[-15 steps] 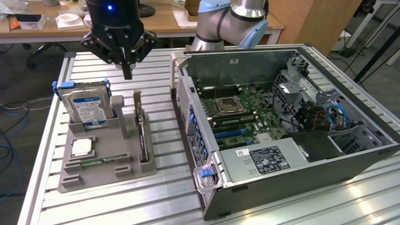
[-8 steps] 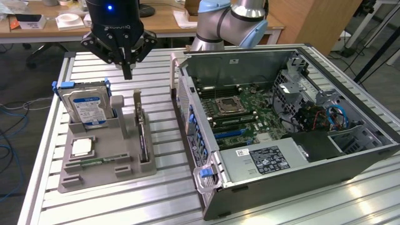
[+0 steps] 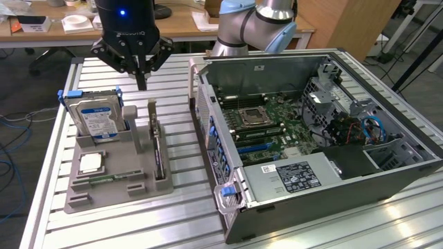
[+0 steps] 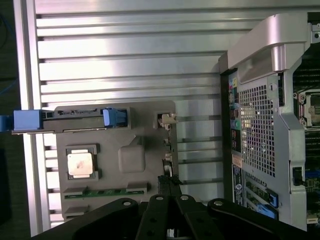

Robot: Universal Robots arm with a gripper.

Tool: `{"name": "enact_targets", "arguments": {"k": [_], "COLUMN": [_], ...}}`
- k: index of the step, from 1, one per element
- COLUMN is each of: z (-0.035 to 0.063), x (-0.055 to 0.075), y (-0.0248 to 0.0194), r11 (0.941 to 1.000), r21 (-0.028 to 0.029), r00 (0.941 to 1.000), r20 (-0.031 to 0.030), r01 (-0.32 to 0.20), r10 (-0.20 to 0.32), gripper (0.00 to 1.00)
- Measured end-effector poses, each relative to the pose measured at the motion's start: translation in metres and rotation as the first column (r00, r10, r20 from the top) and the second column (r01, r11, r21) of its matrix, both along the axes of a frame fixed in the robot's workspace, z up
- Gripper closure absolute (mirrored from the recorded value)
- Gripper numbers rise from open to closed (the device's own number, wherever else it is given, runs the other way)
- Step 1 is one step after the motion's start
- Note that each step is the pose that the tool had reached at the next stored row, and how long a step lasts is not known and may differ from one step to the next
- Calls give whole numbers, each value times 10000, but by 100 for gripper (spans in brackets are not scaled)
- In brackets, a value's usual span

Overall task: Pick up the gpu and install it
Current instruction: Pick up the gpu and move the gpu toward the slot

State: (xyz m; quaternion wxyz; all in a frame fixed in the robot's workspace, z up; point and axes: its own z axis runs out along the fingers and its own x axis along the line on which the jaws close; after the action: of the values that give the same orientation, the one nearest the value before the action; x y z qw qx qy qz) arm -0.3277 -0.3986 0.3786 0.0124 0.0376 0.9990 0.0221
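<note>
Grey plastic fixture (image 3: pixel 124 162) sits lower left in the exterior view. I see the gpu (image 3: pixel 158 150) standing on edge in the fixture's right-hand slot, untouched. Left of it is the hard drive (image 3: pixel 97 116). Farther back, upper left, the gripper (image 3: pixel 141 83) hangs over the fixture, fingers pinched together, empty. Open computer case (image 3: pixel 312 129) at right.

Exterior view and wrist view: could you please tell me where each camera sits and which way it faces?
Exterior view: off the arm, raised, looking down across the table at the open computer case and parts holder; the arm and gripper show.
Wrist view: on the wrist, looking straight down on the holder; the gripper's dark body shows.
Shared: holder, gpu, hard drive, case.
</note>
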Motion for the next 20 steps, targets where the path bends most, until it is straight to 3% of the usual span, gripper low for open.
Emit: {"name": "enact_targets", "arguments": {"k": [20], "z": [-108], "x": [11], "y": [0], "r11": [10000], "r21": [1], "r00": [10000], "r20": [0], "r01": [-1], "r10": [1], "gripper": [89]}}
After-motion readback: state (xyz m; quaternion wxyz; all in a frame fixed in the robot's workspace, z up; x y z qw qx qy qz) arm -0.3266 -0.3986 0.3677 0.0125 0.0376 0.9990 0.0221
